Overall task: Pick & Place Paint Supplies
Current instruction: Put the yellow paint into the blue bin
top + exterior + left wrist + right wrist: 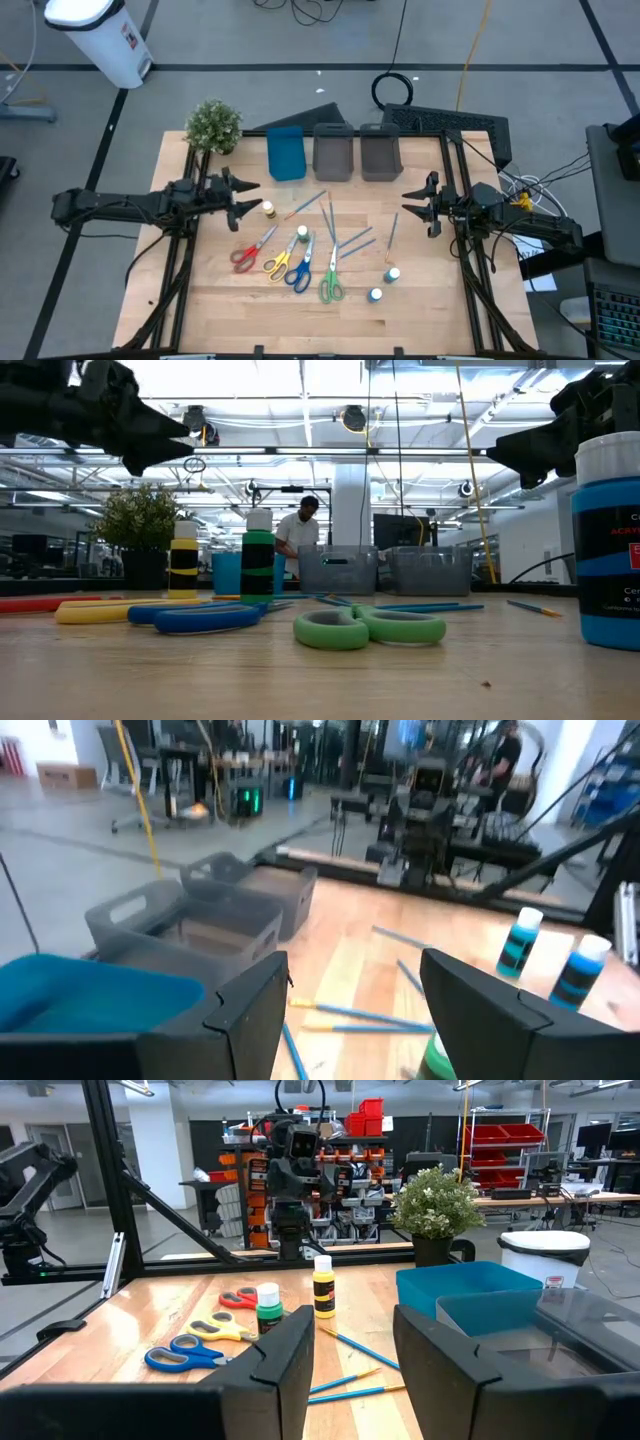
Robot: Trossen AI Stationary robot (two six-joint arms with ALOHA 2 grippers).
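Paint supplies lie on the wooden table between my two arms. Scissors with red (248,252), yellow (281,261), blue (299,272) and green (331,284) handles lie flat. A yellow bottle (268,210), a green white-capped bottle (302,234) and two teal bottles (392,274) (376,296) stand upright. Thin blue brushes (353,241) are scattered flat. My left gripper (250,197) hovers open, level, beside the yellow bottle. My right gripper (410,205) hovers open at the right, above the table. Neither holds anything.
A blue bin (286,153) and two grey bins (333,152) (380,152) stand in a row at the table's far edge. A potted plant (213,125) stands at the far left corner. A person (298,532) stands in the room beyond.
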